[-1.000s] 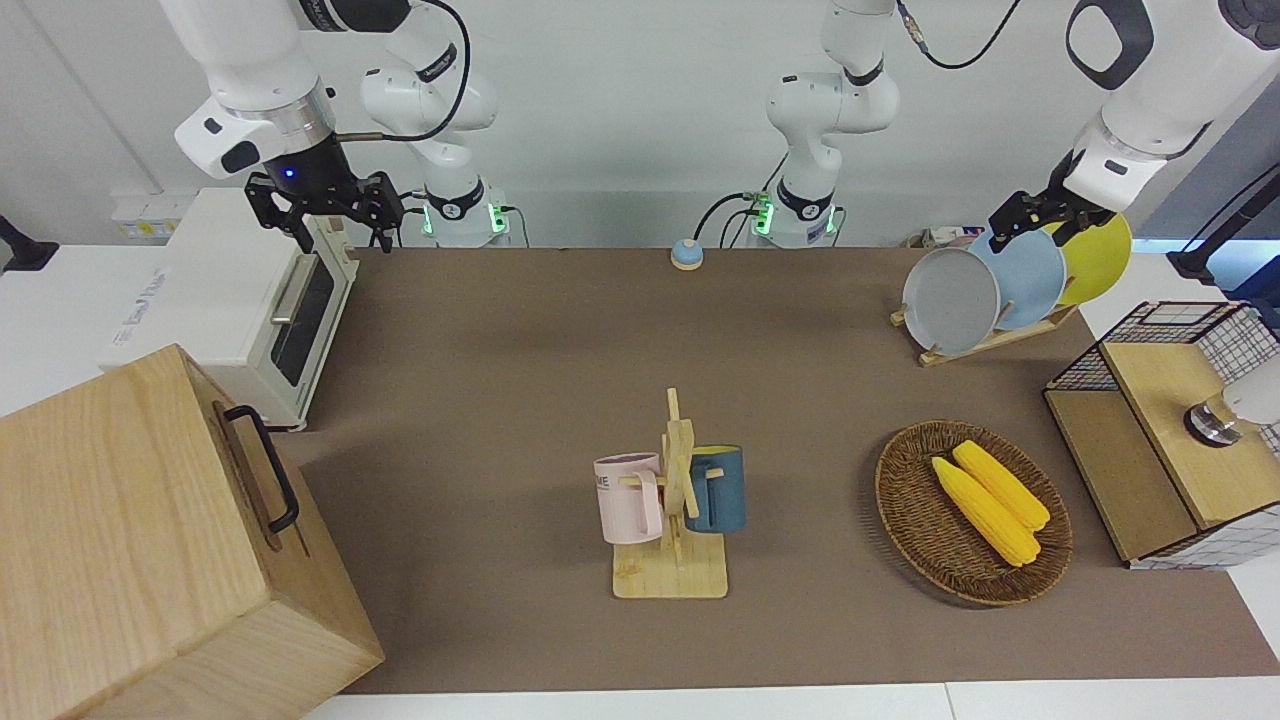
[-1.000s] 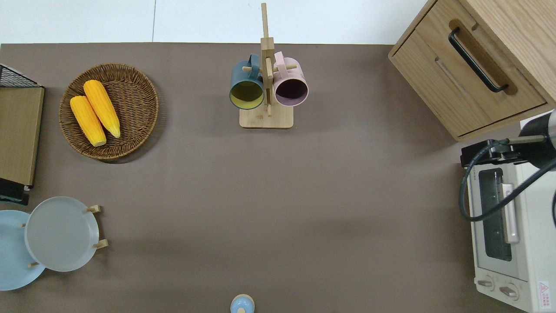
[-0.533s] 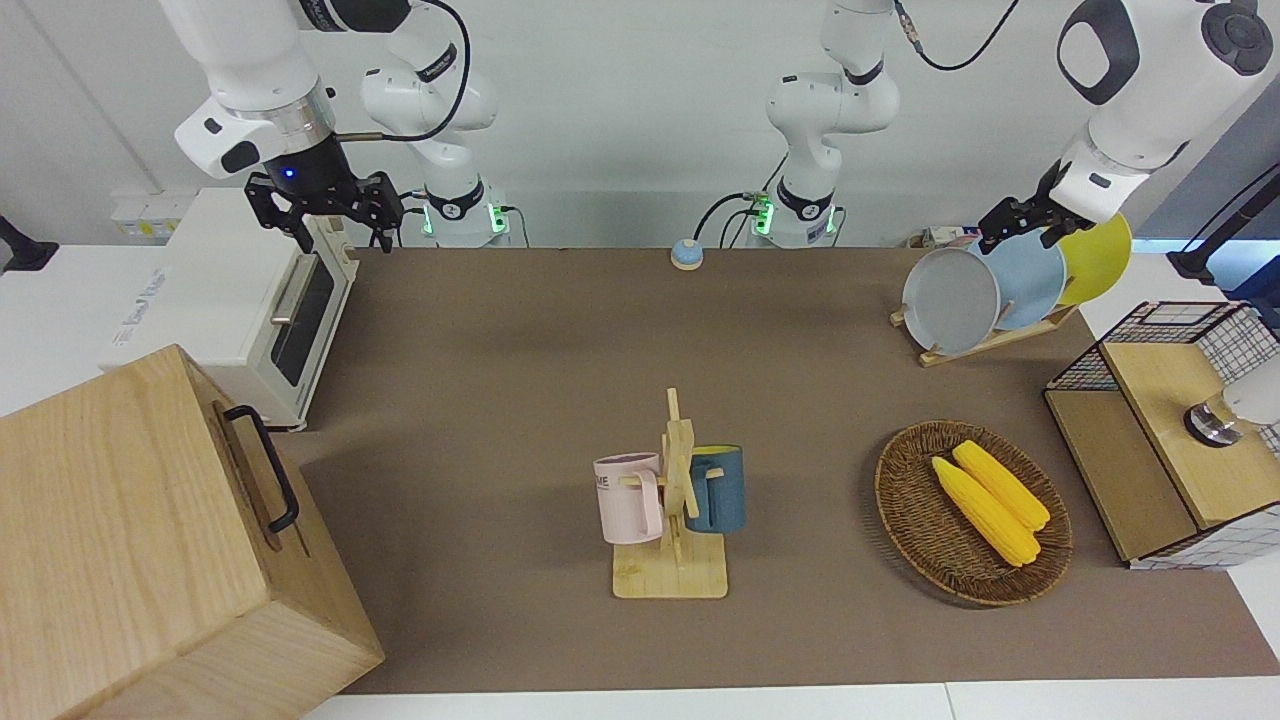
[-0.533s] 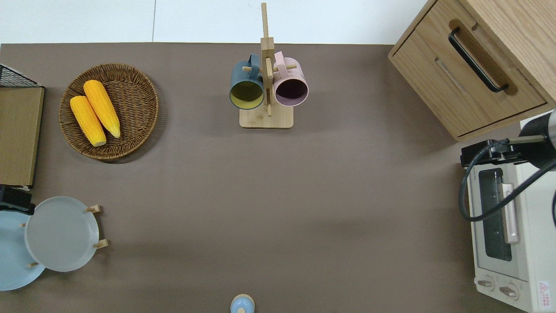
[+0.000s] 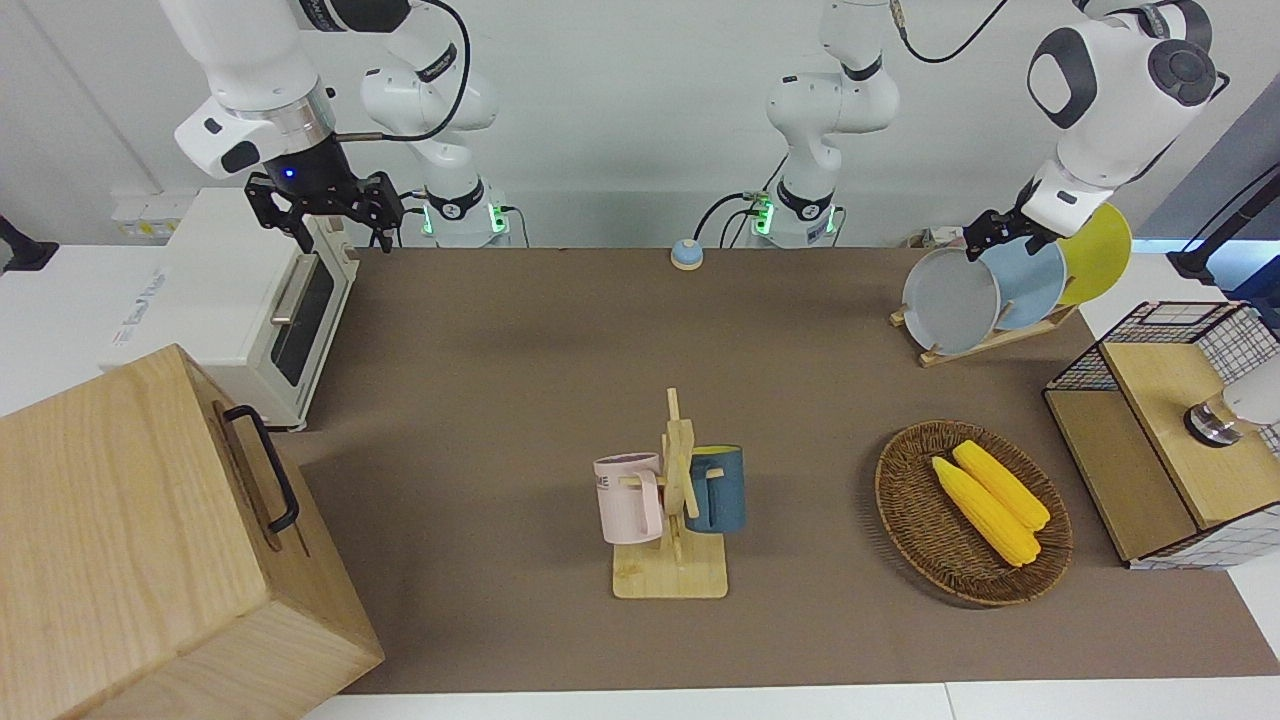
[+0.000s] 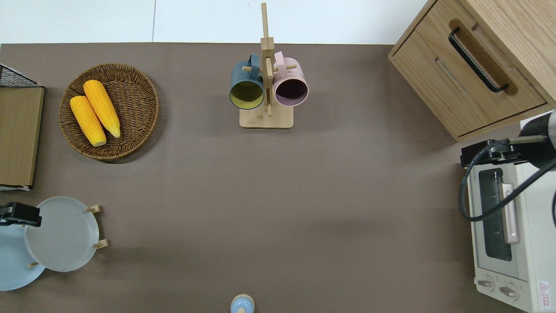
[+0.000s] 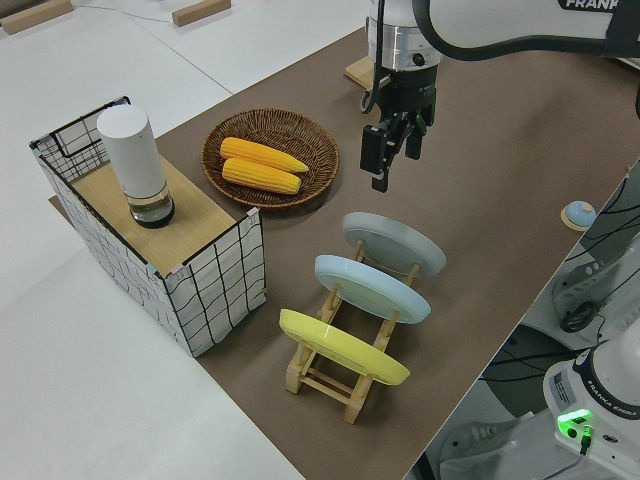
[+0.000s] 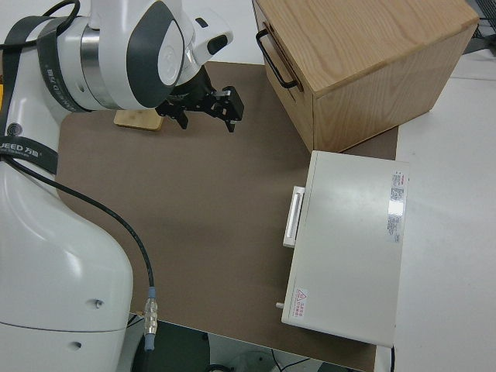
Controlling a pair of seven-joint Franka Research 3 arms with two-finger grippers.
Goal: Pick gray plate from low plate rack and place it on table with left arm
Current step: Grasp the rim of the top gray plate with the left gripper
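Left gripper (image 7: 391, 152) hangs with fingers spread over the gray plate (image 7: 394, 243), which leans in the low plate rack (image 7: 330, 375), the slot nearest the table's middle. It looks rigid, smooth, breakable; I'd pinch the raised top rim. Light blue plate (image 7: 372, 288) and yellow plate (image 7: 343, 347) share the rack. Farther out, a wicker basket (image 5: 905, 510) holds two corn cobs (image 5: 990, 501). Right arm's parked.

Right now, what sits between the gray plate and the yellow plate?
The blue plate stands between the gray plate and the yellow plate in the rack, clearest in the left side view.
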